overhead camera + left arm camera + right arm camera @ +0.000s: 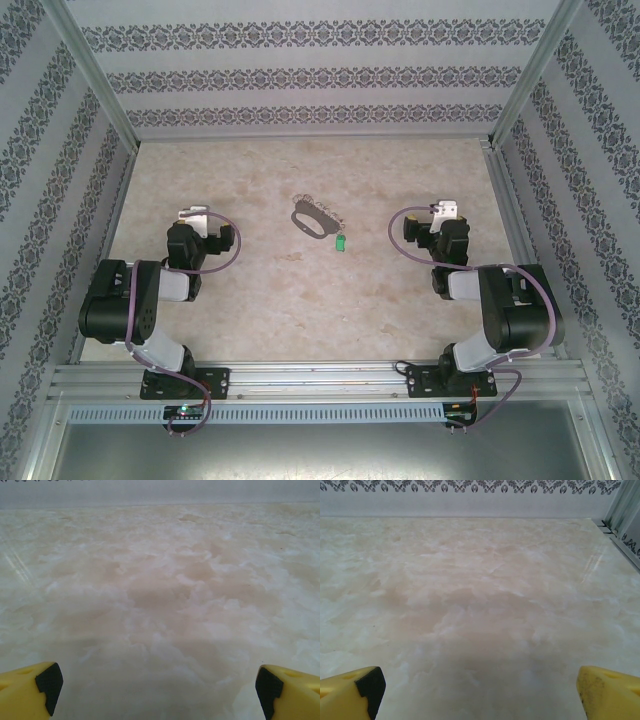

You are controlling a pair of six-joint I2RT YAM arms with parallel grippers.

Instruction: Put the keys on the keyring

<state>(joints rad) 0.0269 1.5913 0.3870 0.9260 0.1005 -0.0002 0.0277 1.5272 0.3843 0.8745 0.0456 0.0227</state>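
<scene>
Green-headed key lay mid-tabletop, just beside right end of keyring, not threaded on it. Left hand and right hand both spread wide, holding nothing, low over bare tabletop, flanking key, well apart from it.

Nothing legible stands on any surface here: the dark bands across the walls are floral ornament rather than lettering, and the marbled tabletop carries no readable word, number or sign.
</scene>
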